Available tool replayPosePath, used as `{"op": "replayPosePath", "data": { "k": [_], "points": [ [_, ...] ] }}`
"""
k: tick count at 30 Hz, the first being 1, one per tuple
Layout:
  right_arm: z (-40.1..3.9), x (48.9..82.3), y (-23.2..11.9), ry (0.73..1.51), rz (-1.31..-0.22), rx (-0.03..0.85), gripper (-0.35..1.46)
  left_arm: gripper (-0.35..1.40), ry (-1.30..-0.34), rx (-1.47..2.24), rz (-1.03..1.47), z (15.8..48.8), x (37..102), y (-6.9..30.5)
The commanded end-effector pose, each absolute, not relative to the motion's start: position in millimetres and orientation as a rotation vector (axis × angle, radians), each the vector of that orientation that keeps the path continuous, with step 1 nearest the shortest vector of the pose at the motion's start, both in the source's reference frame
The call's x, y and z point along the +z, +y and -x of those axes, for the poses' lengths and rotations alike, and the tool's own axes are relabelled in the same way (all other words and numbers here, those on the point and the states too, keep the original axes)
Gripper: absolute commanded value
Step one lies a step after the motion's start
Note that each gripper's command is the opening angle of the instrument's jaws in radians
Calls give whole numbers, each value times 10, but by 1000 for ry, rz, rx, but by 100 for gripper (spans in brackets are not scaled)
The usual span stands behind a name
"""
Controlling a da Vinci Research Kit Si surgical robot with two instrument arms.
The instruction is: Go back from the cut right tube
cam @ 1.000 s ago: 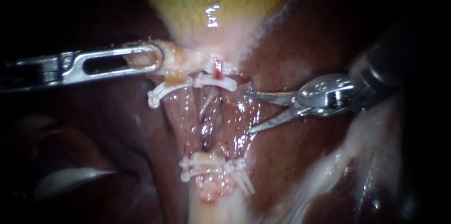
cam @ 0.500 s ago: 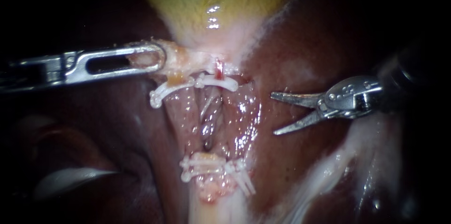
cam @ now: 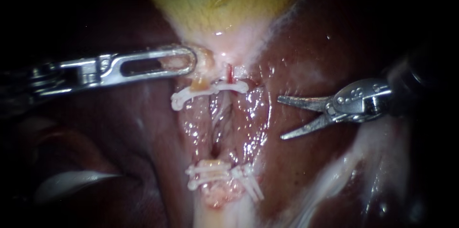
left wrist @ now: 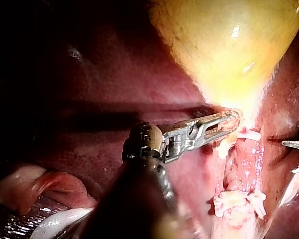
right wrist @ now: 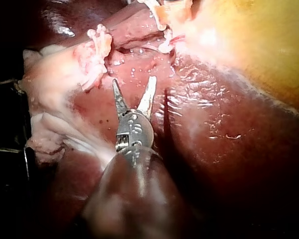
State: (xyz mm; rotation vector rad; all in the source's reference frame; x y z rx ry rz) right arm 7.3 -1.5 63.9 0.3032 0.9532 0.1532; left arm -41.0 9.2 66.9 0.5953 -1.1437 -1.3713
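Note:
The yellow gallbladder (cam: 224,3) hangs over a raw bed in the liver (cam: 311,56). White clips (cam: 210,89) cross the upper tube stump, which shows a red cut end (cam: 229,71). More clips (cam: 220,175) sit on the lower stump. My left instrument (cam: 191,60) has its windowed jaws shut on pale tissue at the gallbladder's neck, also seen at its tip (left wrist: 224,124). My right instrument (cam: 280,117) holds its two thin blades open, well to the right of the stumps and touching nothing. Its blades (right wrist: 133,82) point toward the bed between the clips.
White fatty tissue (cam: 363,156) runs down the lower right of the liver. A pale fold (cam: 71,180) lies at the lower left. My right instrument's blade tips (left wrist: 295,145) show beside the upper clips in the left wrist view.
My right instrument backed off to the right from the clipped stumps, blades still open, then held still. My left instrument shifted right, carrying the neck tissue and upper clips.

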Motion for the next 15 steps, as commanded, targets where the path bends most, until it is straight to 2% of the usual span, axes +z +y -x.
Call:
{"op": "replayPosePath", "data": {
  "k": [1, 15],
  "points": [
    [-73, 639, -15, 953, -303, 154, 143, -35, -1139, -1370, -595, 412, 671, 92],
    [-72, 635, -12, 961, -303, 160, 143, -35, -1123, -1362, -598, 420, 685, 93]
  ]
}}
